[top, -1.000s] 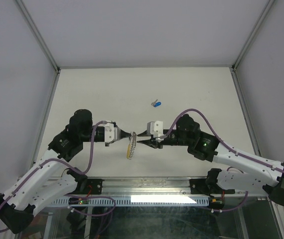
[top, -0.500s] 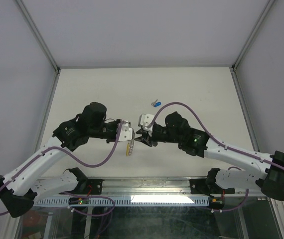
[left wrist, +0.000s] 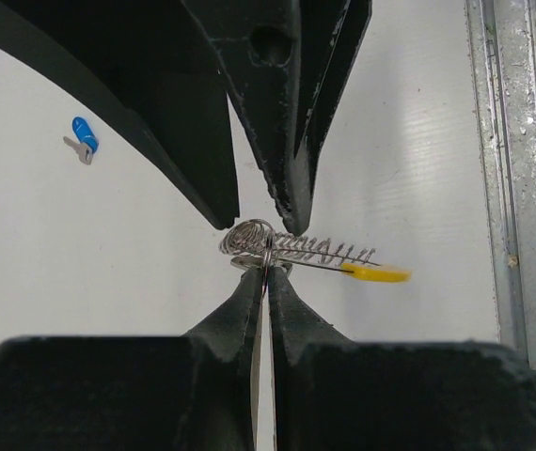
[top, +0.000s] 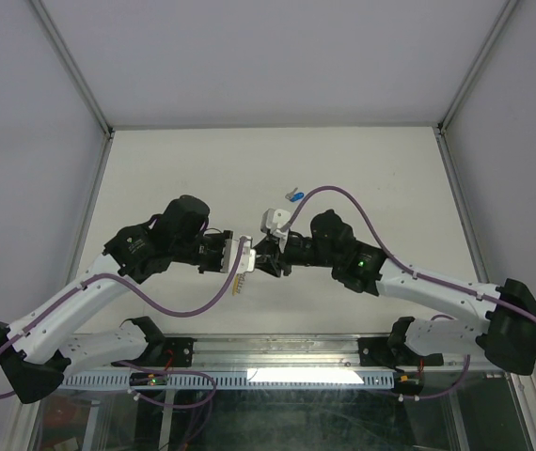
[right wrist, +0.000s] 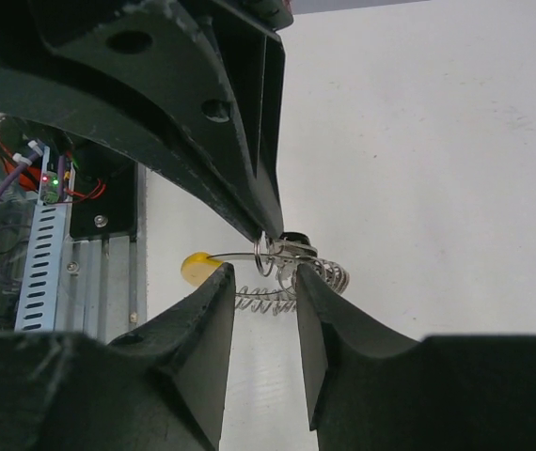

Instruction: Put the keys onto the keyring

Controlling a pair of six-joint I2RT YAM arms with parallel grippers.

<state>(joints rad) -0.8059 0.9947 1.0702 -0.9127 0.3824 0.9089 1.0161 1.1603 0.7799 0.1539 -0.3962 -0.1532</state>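
Note:
The keyring [left wrist: 315,251] is a silvery coil with a yellow tab [left wrist: 376,274]. It hangs above the table, and my left gripper [left wrist: 268,272] is shut on a thin wire loop at its end. My right gripper [right wrist: 261,272] faces the left one tip to tip. It is open, with the loop and a small silver piece, perhaps a key [right wrist: 291,249], between its fingertips. In the top view both grippers meet at mid-table, and the keyring [top: 239,280] dangles below them. A key with a blue head [top: 295,195] lies on the table beyond the grippers, also visible as the blue key [left wrist: 83,136] in the left wrist view.
The white table [top: 362,160] is walled at the back and sides. A metal rail [left wrist: 517,169] and cable tray [right wrist: 47,272] run along the near edge, close in front of the keyring.
Both grippers have turned somewhat but still meet tip to tip. The keyring has travelled with the left gripper. The right jaws have spread a little wider.

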